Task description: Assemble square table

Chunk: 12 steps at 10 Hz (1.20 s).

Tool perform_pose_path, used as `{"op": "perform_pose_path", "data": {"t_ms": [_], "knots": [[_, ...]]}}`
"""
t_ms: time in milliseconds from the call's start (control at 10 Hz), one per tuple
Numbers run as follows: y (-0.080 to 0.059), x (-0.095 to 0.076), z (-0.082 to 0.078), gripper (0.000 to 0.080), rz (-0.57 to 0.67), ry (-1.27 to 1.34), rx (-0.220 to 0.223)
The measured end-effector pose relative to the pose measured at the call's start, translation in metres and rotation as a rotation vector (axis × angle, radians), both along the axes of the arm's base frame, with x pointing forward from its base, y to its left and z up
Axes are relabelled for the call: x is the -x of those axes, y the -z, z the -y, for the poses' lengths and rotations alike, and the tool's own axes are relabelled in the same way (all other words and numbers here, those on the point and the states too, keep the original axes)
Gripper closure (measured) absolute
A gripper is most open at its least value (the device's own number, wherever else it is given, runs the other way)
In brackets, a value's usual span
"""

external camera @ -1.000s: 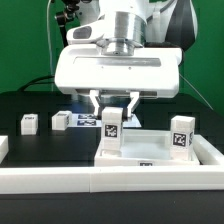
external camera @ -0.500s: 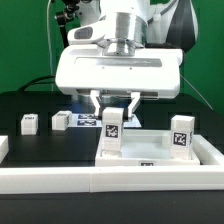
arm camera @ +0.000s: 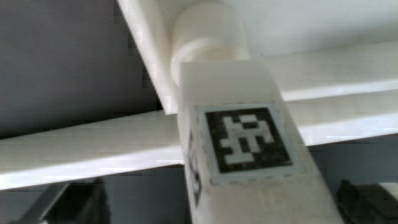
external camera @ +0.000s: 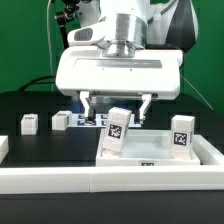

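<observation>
The white square tabletop (external camera: 150,152) lies flat near the front. One white tagged leg (external camera: 117,131) stands on its corner at the exterior view's left, leaning a little toward the right. My gripper (external camera: 118,106) hangs just above it, open, with its fingers spread wide on either side and touching nothing. In the wrist view the same leg (arm camera: 237,140) fills the middle, and the dark fingertips (arm camera: 64,200) stand well apart from its sides. A second leg (external camera: 180,137) stands upright on the tabletop's right corner. Two loose legs (external camera: 29,122) (external camera: 61,120) lie on the black table at the left.
A long white border rail (external camera: 100,181) runs along the front, with side pieces at the left (external camera: 3,147) and right (external camera: 212,150). The marker board (external camera: 88,121) lies flat behind the tabletop, under the arm.
The jaws have opened and let go of the leg they held. That leg now leans toward the exterior view's right instead of standing straight. The arm has stayed in place.
</observation>
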<state>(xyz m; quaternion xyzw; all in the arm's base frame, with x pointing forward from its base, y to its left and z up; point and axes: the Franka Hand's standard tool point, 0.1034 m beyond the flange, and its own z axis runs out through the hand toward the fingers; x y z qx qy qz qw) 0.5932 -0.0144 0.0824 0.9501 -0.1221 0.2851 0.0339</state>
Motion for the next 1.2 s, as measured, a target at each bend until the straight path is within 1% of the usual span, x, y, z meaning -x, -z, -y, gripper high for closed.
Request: {"op": "perform_pose_path", "data": {"t_ms": [200, 300, 500, 600, 700, 800, 900, 1000, 1100, 1200], "knots": [[0.0, 0.0, 0.002, 0.0151, -0.001, -0.001, 0.001], [-0.003, -0.001, 0.005, 0.0151, 0.002, 0.005, 0.0], [-0.008, -0.003, 0.006, 0.0151, 0.006, 0.008, -0.004], [-0.011, -0.003, 0.005, 0.0151, -0.021, 0.008, -0.024], [-0.014, -0.004, 0.005, 0.0151, -0.016, 0.009, -0.025], [-0.013, -0.003, 0.005, 0.0151, -0.022, 0.008, -0.027], [-0.005, 0.001, -0.001, 0.0151, -0.144, 0.005, -0.088], [-0.006, -0.001, -0.002, 0.0151, -0.206, 0.006, -0.124], [-0.005, -0.002, -0.002, 0.0151, -0.249, 0.006, -0.145], [-0.001, 0.002, -0.005, 0.0151, -0.35, 0.003, -0.192]]}}
